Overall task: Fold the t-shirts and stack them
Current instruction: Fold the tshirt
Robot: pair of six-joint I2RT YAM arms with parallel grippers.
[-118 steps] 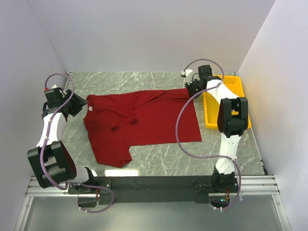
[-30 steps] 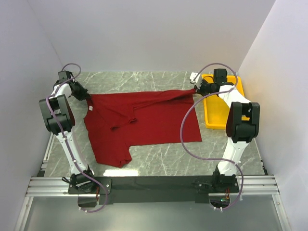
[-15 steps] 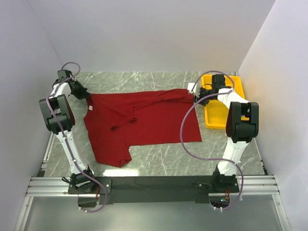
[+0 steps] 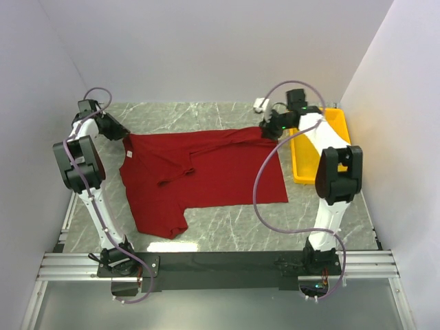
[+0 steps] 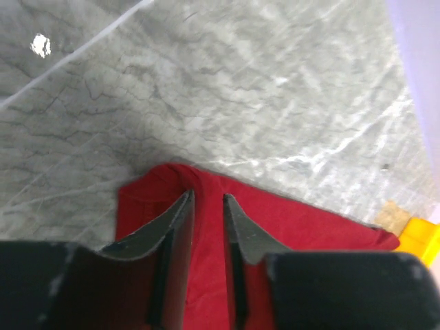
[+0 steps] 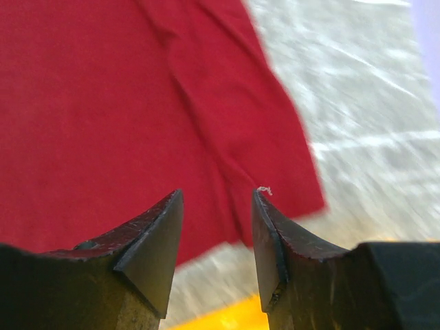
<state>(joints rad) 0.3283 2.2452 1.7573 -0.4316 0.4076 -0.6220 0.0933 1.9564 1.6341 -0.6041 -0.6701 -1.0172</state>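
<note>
Maroon cloth is covering the middle of the marble table (image 4: 234,230): the t-shirt (image 4: 206,175) is lying spread flat, its collar toward the left, its far edge folded over in a narrow band and one sleeve pointing toward the near left. The left gripper (image 5: 207,197) is sitting at the shirt's far left corner, its fingers standing a narrow slit apart, with a small pucker of cloth lying just at their tips. The right gripper (image 6: 216,194) is hanging over the far right corner, fingers well apart and gripping nothing. Just right of the shirt, the yellow tray (image 4: 300,172) is sitting at the table's right edge.
</note>
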